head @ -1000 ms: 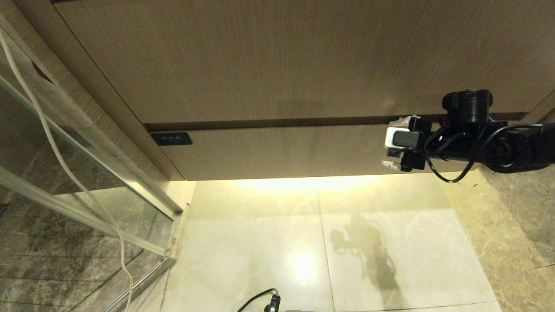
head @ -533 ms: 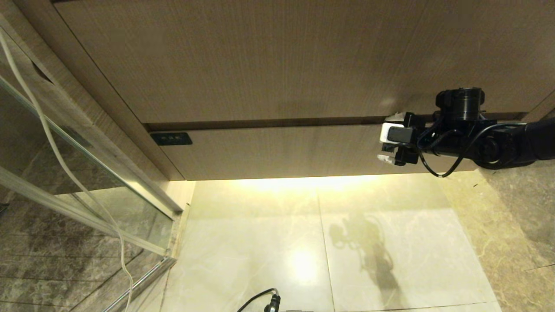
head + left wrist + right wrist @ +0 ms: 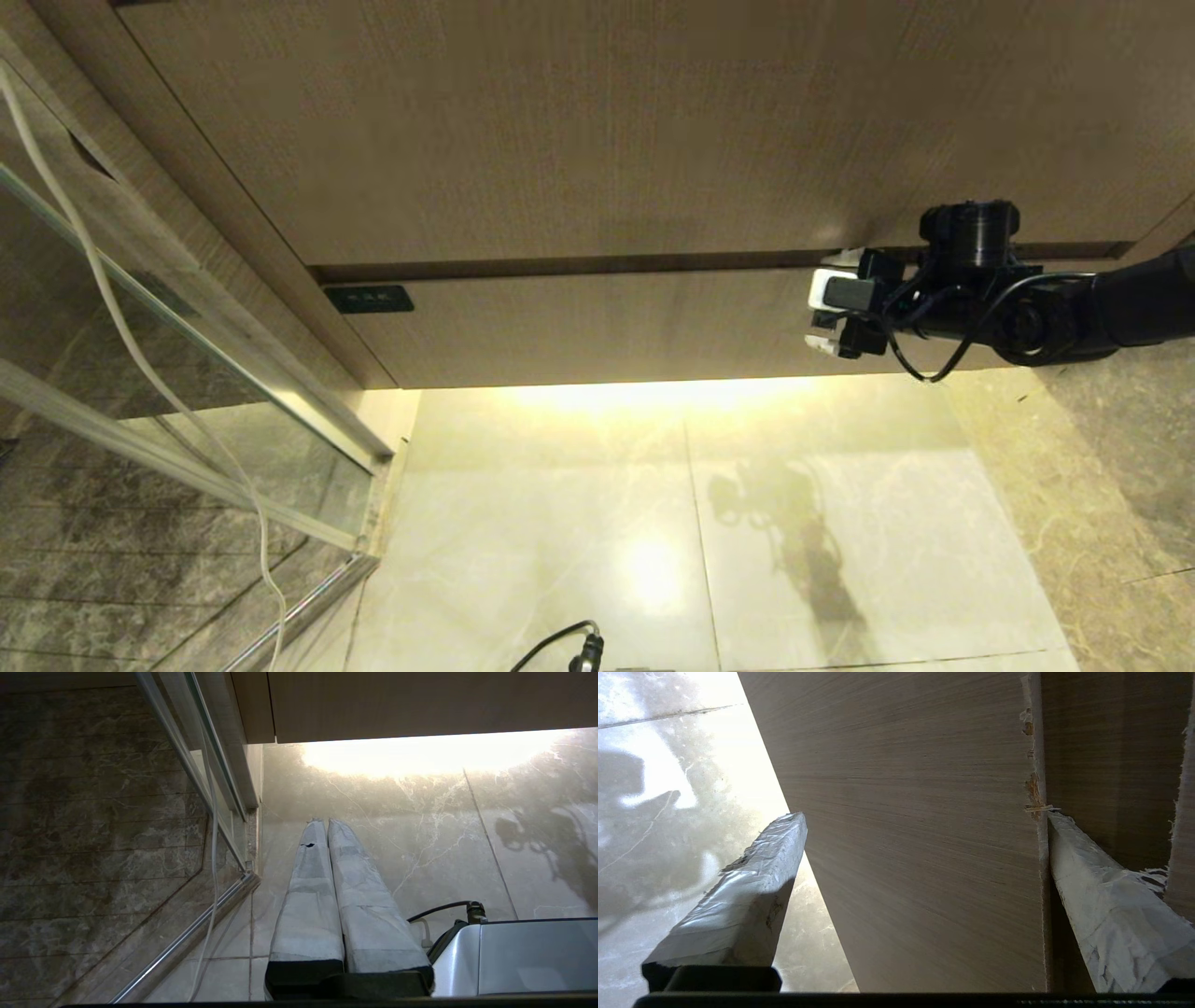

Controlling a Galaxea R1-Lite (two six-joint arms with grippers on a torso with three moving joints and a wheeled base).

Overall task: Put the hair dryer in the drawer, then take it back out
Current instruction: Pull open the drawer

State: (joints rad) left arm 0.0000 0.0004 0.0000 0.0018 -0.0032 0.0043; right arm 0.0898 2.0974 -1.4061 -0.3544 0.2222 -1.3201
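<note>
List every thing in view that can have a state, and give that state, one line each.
drawer: shut, front flush under the taller panel.
taller panel: shut.
right gripper: open, fingers straddling the drawer front, one finger in the gap above it, one below.
left gripper: shut, empty, pointing at the floor.
glass door: whether open or shut cannot be told.
hair dryer: not in view.

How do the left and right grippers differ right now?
The left gripper is shut, fingers pressed together; the right gripper is open wide. The left hangs over the floor tiles, near nothing; the right straddles the drawer front, one finger at its top edge gap, one below. Both have pale wrapped fingers and hold nothing.
</note>
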